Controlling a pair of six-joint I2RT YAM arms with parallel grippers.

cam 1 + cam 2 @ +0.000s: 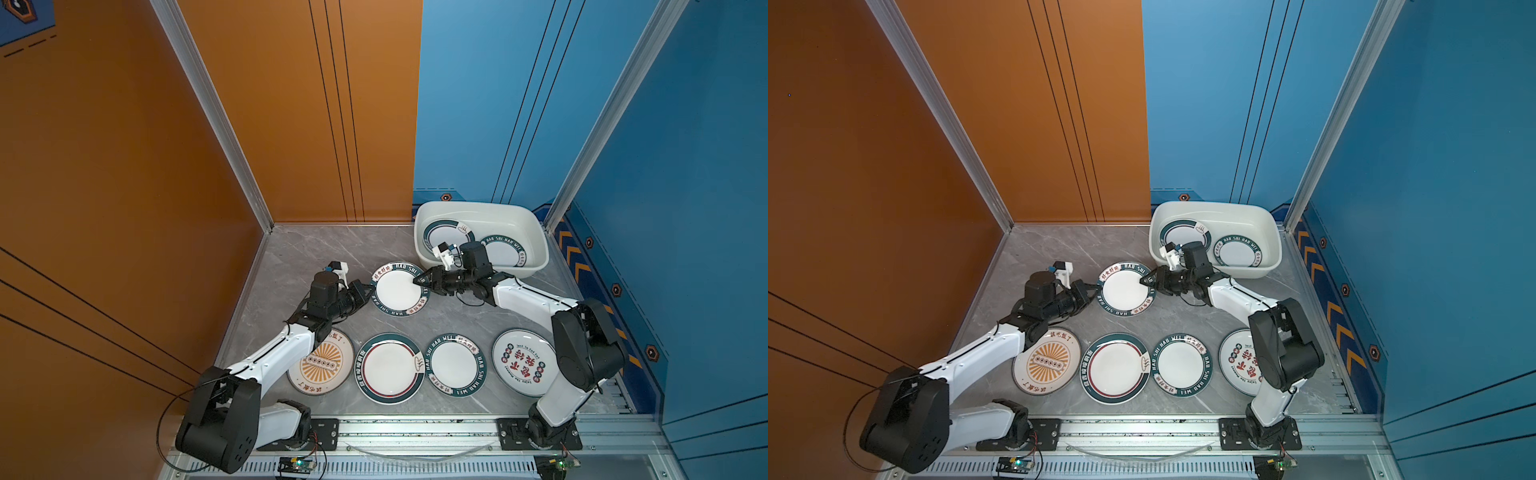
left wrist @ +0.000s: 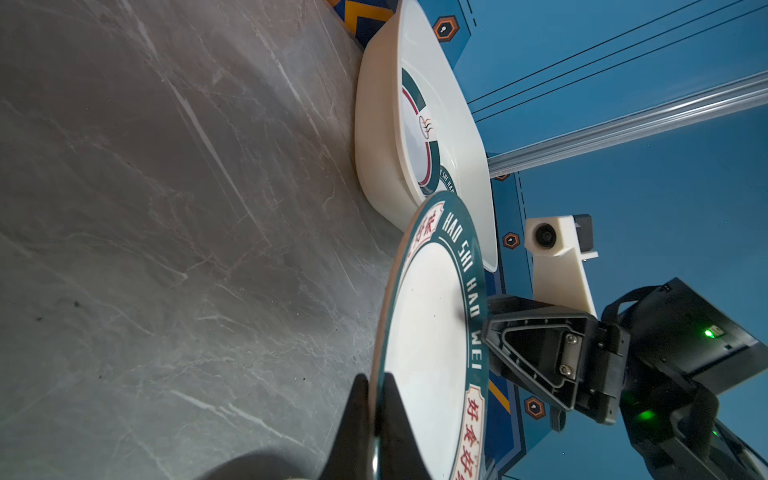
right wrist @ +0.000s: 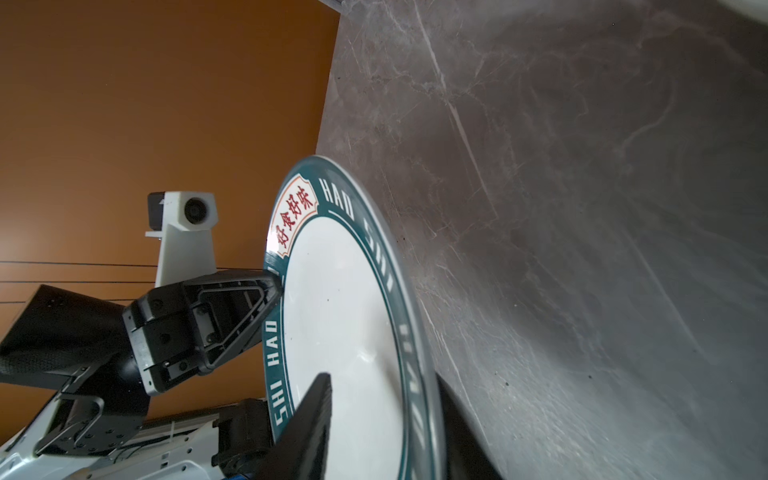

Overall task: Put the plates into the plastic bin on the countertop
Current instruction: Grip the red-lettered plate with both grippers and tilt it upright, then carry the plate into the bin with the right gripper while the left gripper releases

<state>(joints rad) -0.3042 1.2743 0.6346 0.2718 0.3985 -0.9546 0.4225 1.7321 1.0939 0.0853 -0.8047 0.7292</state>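
A white plate [image 1: 397, 289] [image 1: 1125, 289] with a dark green lettered rim is held up above the middle of the countertop [image 1: 316, 257]. My left gripper [image 1: 371, 289] [image 2: 376, 382] is shut on its left rim, one finger above and one below. My right gripper [image 1: 419, 280] [image 3: 382, 380] straddles the opposite rim, jaws still apart, the upper finger off the plate [image 3: 340, 311]. The white plastic bin [image 1: 536, 232] [image 2: 374, 124] stands at the back right, with two green-rimmed plates [image 1: 446, 237] [image 1: 505, 251] inside. Several plates lie in a front row: sunburst [image 1: 322, 365], red-ringed [image 1: 390, 368], lettered [image 1: 455, 365], red characters [image 1: 523, 361].
An orange wall closes the left side and a blue wall the right, both meeting the countertop. The silver rail [image 1: 415, 432] with both arm bases runs along the front edge. My right arm [image 1: 582, 345] hangs over the red-character plate.
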